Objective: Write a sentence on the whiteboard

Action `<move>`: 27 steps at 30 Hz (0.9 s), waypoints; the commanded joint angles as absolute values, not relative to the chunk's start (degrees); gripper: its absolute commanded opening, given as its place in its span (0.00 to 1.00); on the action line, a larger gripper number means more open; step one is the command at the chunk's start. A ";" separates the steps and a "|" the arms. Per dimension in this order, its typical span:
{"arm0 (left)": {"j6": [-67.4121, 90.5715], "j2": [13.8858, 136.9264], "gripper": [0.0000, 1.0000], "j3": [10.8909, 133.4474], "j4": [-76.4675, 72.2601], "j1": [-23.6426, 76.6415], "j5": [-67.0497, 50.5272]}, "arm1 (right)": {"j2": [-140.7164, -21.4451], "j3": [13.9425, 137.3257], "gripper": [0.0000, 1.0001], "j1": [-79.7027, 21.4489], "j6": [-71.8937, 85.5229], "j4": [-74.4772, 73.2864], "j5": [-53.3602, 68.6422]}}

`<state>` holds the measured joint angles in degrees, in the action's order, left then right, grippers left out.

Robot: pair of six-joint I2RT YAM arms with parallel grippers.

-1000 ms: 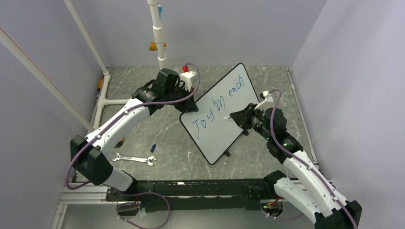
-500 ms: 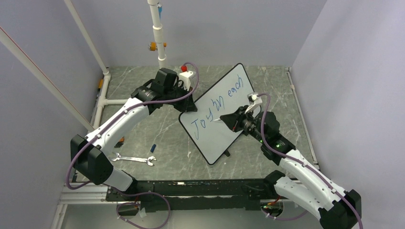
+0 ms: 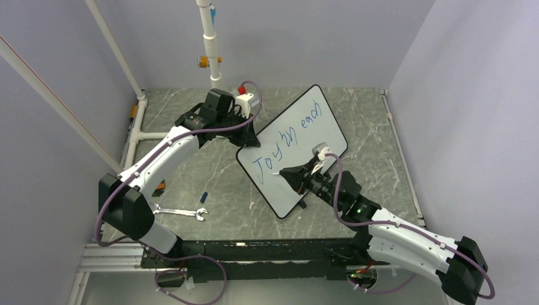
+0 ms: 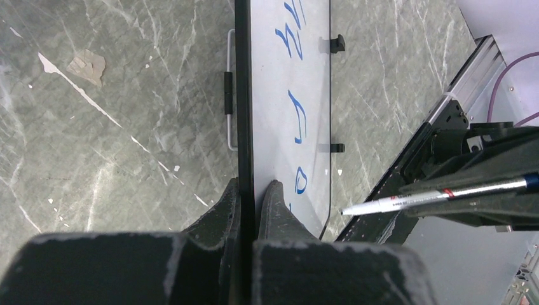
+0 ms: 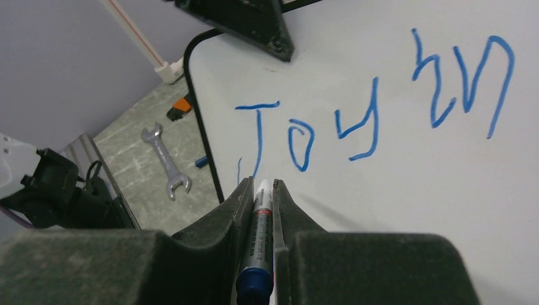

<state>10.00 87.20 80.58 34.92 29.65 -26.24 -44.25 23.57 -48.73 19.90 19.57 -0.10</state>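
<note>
Your right gripper (image 5: 262, 184) is pinching a marker (image 5: 261, 219), its tip pointing at the whiteboard (image 5: 407, 210) just below the "J" of the blue sentence (image 5: 356, 114). Your left gripper (image 4: 252, 186) is clamping the whiteboard's edge, and the board is standing tilted on the table (image 4: 127, 95).

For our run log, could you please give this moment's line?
left jaws: shut on glossy white whiteboard; right jaws: shut on white marker; blue sentence: "Joy in each"

Right gripper (image 5: 262, 184) clamps marker (image 5: 260, 222); tip just below "J" of blue sentence (image 5: 372, 117) on whiteboard (image 5: 407, 203); wrench (image 5: 166, 162) left.
</note>
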 commanded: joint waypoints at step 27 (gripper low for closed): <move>-0.70 90.79 0.00 81.04 36.53 25.11 -9.82 | -44.70 16.37 0.00 -63.80 8.76 23.86 -23.81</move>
<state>9.98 89.12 80.68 34.85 27.29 -28.95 -43.88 17.43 -63.26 8.36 21.28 -21.32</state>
